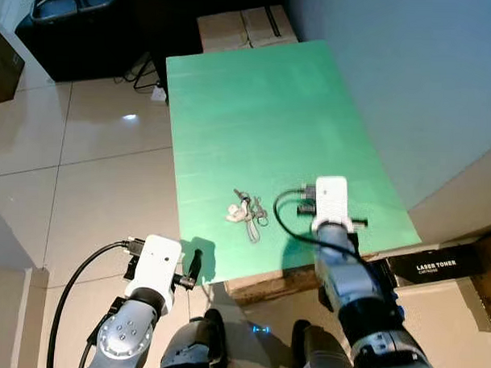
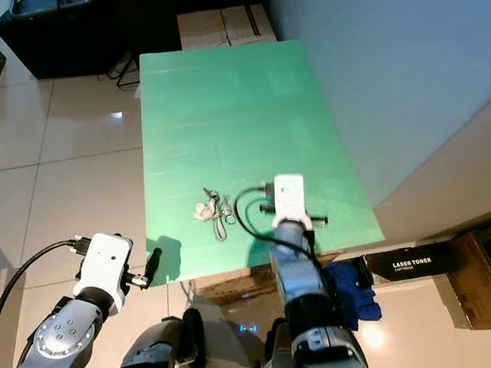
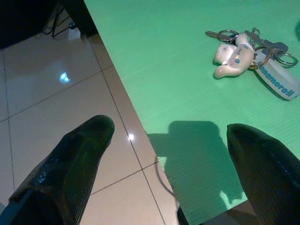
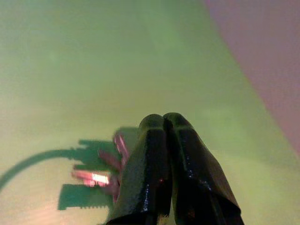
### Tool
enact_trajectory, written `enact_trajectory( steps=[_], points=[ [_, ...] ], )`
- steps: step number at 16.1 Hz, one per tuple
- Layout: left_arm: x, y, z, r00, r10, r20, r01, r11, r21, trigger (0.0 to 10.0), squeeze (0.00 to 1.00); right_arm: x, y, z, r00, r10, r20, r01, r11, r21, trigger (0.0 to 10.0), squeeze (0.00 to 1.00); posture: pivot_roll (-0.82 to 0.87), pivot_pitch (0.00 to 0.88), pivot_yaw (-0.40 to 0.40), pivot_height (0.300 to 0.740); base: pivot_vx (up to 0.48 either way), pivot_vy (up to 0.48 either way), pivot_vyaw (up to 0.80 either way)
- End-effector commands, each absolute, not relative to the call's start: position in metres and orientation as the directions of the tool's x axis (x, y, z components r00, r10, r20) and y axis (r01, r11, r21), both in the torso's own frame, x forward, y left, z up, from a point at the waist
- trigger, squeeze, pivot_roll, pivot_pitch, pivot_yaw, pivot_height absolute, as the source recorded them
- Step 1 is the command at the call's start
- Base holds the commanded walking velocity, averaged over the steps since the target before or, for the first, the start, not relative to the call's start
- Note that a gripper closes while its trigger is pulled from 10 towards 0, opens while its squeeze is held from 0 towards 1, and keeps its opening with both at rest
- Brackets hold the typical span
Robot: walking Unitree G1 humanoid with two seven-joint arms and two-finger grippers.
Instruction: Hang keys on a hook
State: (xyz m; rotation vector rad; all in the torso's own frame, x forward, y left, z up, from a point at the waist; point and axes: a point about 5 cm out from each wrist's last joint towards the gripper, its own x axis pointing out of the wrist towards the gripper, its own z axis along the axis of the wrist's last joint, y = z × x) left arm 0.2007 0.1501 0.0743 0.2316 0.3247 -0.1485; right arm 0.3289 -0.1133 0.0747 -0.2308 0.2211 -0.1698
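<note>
A bunch of keys (image 1: 246, 210) with a white plush charm and a white tag lies on the green table (image 1: 256, 112), close to its near edge. In the left wrist view the keys (image 3: 248, 51) lie ahead of the fingers. My left gripper (image 3: 171, 129) is open and hangs over the table's near left corner, short of the keys, with nothing between its fingers. My right gripper (image 4: 164, 121) is shut just above the green top, to the right of the keys and apart from them. Its wrist camera (image 1: 332, 199) hides the fingers from above.
A pale wall runs along the table's right side. Cardboard boxes (image 1: 247, 27) and a dark cabinet (image 1: 81, 41) stand beyond the far end. A black toner box (image 1: 436, 263) and a blue cloth (image 2: 355, 289) lie low on the right. Tiled floor (image 1: 93, 162) spreads to the left.
</note>
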Motion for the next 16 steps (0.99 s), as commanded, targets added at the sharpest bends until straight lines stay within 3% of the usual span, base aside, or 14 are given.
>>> enact_trajectory(
  steps=[1,2,3,4,5,6,7,16],
  points=[
    [0.198,0.151,0.068,0.926,-0.111,-0.360,0.193,0.960,0.201,10.0,0.00,0.328,-0.112,0.074,0.961,-0.187,-0.203,0.135,0.960,-0.245,0.0,0.00,-0.04,0.252,0.102,0.740,0.000,0.000,0.00],
    [0.198,0.151,0.068,0.926,-0.113,-0.360,0.195,0.960,0.201,10.0,0.00,0.328,-0.113,0.074,0.957,-0.197,-0.211,0.142,0.958,-0.249,0.0,0.00,-0.04,0.252,0.102,0.740,0.000,0.000,0.00],
    [0.198,0.151,0.068,0.926,-0.114,-0.360,0.196,0.960,0.200,10.0,0.00,0.327,-0.115,0.071,0.951,-0.208,-0.230,0.147,0.955,-0.256,2.7,0.00,-0.04,0.254,0.104,0.740,0.000,0.000,0.00],
    [0.198,0.151,0.068,0.926,-0.114,-0.360,0.196,0.960,0.200,10.0,0.00,0.327,-0.116,0.069,0.948,-0.209,-0.239,0.145,0.955,-0.259,10.0,0.00,-0.04,0.254,0.104,0.740,0.000,0.000,0.00],
    [0.198,0.151,0.068,0.925,-0.115,-0.361,0.197,0.960,0.201,10.0,0.00,0.323,-0.117,0.063,0.937,-0.224,-0.267,0.154,0.953,-0.259,10.0,0.00,-0.04,0.254,0.104,0.740,0.000,0.000,0.00],
    [0.198,0.151,0.068,0.925,-0.115,-0.362,0.198,0.959,0.201,10.0,0.00,0.321,-0.118,0.059,0.931,-0.228,-0.284,0.158,0.955,-0.250,10.0,0.56,-0.04,0.256,0.107,0.740,0.000,0.000,0.00],
    [0.198,0.151,0.068,0.925,-0.116,-0.362,0.199,0.959,0.201,10.0,0.00,0.319,-0.117,0.057,0.928,-0.226,-0.296,0.157,0.958,-0.238,10.0,1.00,-0.04,0.256,0.107,0.740,0.000,0.000,0.00],
    [0.198,0.152,0.069,0.925,-0.115,-0.361,0.199,0.959,0.203,10.0,0.00,0.317,-0.114,0.054,0.931,-0.205,-0.303,0.139,0.964,-0.226,10.0,1.00,-0.04,0.260,0.107,0.740,0.000,0.000,0.00]
  ],
)
